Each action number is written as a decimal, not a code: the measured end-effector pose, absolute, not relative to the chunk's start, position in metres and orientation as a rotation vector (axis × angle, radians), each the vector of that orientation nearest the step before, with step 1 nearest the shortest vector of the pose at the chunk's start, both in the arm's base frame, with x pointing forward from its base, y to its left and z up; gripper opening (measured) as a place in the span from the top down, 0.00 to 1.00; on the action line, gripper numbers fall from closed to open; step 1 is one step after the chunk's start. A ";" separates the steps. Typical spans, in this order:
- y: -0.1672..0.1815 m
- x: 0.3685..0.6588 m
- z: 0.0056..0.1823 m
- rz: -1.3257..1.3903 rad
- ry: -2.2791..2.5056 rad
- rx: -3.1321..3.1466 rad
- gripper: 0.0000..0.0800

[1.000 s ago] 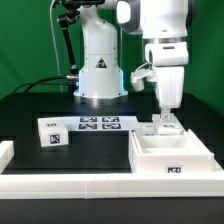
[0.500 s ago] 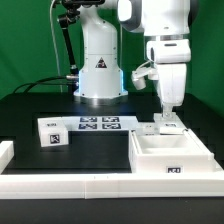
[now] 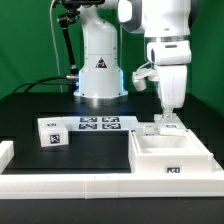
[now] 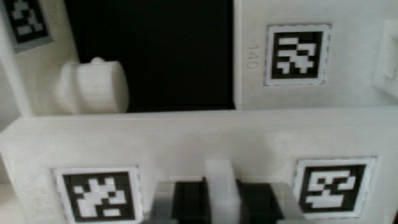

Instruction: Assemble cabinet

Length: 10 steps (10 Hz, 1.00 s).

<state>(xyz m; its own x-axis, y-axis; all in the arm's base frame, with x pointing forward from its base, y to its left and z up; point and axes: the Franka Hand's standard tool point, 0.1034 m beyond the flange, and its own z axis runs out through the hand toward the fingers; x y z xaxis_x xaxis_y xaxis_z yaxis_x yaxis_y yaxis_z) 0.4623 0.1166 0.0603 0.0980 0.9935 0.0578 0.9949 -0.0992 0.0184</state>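
The cabinet body [image 3: 172,156] is an open white box at the exterior view's right front, with a tag on its front wall. My gripper [image 3: 168,117] hangs straight down over its back edge. It is shut on a small white tagged panel [image 3: 167,128] that lies flat at the box's back edge. In the wrist view the gripper [image 4: 215,196] has a thin white edge between its two dark fingers [image 4: 185,202]. The panel [image 4: 196,145] carries a tag on each side of them. Beyond it are a white knob [image 4: 89,85] and another tag [image 4: 295,54].
A small white tagged block [image 3: 52,132] lies at the exterior view's left. The marker board [image 3: 99,124] lies flat in front of the robot base [image 3: 98,70]. A low white rail [image 3: 80,184] runs along the front, with a short arm at the left [image 3: 6,152].
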 end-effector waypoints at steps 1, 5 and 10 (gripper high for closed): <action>0.116 0.466 0.061 -0.080 -2.089 -2.310 0.91; 0.114 0.482 0.061 -0.063 -2.089 -2.302 0.91; 0.114 0.491 0.063 -0.076 -2.116 -2.283 0.91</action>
